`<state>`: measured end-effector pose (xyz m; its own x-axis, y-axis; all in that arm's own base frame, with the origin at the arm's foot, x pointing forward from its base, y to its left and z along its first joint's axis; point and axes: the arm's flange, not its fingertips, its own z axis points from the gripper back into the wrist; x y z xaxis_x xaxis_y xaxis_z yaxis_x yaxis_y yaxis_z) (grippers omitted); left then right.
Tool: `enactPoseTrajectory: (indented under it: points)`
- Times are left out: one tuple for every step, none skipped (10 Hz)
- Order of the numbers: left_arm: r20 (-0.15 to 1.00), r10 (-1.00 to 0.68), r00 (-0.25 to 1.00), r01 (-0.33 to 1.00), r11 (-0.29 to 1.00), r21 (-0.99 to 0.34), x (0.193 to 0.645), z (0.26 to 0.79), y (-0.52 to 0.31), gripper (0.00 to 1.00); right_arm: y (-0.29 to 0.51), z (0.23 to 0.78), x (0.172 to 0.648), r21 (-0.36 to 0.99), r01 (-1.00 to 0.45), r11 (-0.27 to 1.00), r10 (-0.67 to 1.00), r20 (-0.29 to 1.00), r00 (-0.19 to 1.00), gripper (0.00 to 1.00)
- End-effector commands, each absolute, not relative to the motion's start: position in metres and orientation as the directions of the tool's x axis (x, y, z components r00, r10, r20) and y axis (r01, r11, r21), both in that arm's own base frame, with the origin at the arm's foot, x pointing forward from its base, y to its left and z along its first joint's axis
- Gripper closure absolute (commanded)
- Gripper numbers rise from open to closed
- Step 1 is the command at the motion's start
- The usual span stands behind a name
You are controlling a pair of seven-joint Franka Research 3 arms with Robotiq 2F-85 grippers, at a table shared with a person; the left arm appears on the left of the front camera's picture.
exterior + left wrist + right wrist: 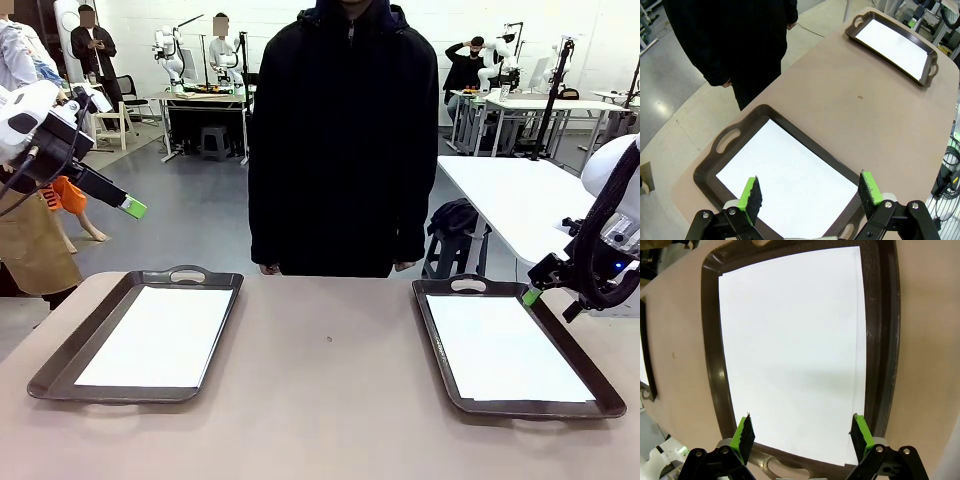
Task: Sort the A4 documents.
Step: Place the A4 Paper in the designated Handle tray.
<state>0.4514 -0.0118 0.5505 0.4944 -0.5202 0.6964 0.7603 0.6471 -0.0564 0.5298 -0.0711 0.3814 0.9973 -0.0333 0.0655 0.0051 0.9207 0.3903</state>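
A4 documents in trays, both sides.

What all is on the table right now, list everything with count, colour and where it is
Trays: two, dark brown; left tray at the table's left, right tray at its right.
Sheets: white, at least one in each tray; left sheets, right sheets. The right wrist view shows a second sheet edge peeking out beneath the top one.
Table: one, tan.
Person: one, black top, standing at the far edge, hands down.
Left gripper: fingers open, raised above the left tray, holding nothing.
Right gripper: fingers open, above the right tray, holding nothing.
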Motion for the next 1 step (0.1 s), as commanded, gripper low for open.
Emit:
enactPoseTrajectory:
  points:
    - [0.698,-0.522,0.49,0.763,0.644,-0.054,0.4511,0.5509,-0.0113,0.0,-0.0713,0.3809,0.5318,0.389,0.001,0.921,-0.03,0.068,0.997,0.0]
